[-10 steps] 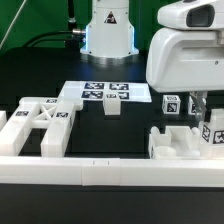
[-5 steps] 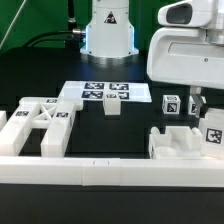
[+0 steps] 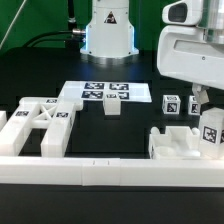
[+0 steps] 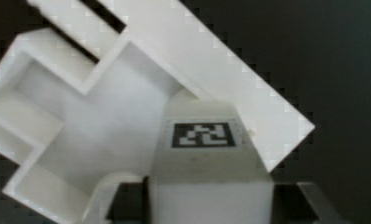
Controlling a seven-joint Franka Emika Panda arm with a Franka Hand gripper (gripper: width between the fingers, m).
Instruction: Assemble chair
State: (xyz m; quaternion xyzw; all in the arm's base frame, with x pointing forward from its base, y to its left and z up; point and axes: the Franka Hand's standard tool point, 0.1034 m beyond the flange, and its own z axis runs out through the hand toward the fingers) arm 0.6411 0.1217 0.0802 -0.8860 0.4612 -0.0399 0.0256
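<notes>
Grip first: my gripper (image 4: 208, 203) is closed narrow on a tagged white piece (image 4: 207, 150) of the chair. I pinch its flanks between my fingers (image 4: 129, 207), and its tag faces my wrist camera. In the exterior view I hang at the far right with that piece standing in the notched block (image 3: 178, 142). The X-braced frame (image 3: 40, 125) lies well apart on the exterior view's left. One small cube (image 3: 112, 108) sits at the near edge of the marker board (image 3: 105, 91), and two more cubes sit off the board's right end. The border rail (image 3: 110, 172) runs across the front.

I judge the step in hand to be mating this piece to the notched block, early in the build, since every other part lies loose. The next move calls for letting go of the piece and turning back for another twist. I should then grip it again and keep screwing it in straight, because a tilt would likely jam it on the block's walls.

Much is hard to read. The exterior view's right edge cuts off my piece, so I cannot tell how deep it already sits in the block. My wrist view is soft and close. It shows white walls and a recess beyond the piece, but not which notch lies beneath, and the piece's lower end is hidden by its own body.
</notes>
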